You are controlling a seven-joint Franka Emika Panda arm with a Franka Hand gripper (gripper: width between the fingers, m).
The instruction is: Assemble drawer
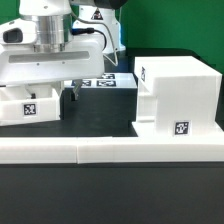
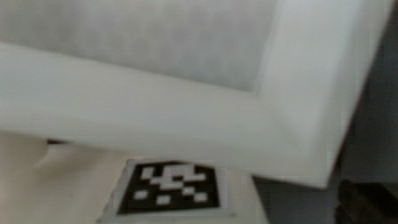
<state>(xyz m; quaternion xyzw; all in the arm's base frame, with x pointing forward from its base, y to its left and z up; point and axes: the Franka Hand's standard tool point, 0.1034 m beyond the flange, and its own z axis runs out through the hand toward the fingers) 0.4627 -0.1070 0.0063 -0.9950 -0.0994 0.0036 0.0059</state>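
Observation:
The large boxy white housing stands on the dark table at the exterior view's right, with a tag low on its front. A small white tray with a tag on its side sits at the exterior view's left. My gripper hangs right over that tray, and one dark finger shows inside the tray and the other just past the tray's right end. The wrist view is blurred and filled by a white tray wall and rim, with a tag below it. A dark fingertip shows there at the lower right. The second tray is not in view.
A long low white L-shaped bar runs across the front of the table. The marker board lies flat behind, between the tray and the housing. The arm's white wrist and hand fill the upper left of the exterior view.

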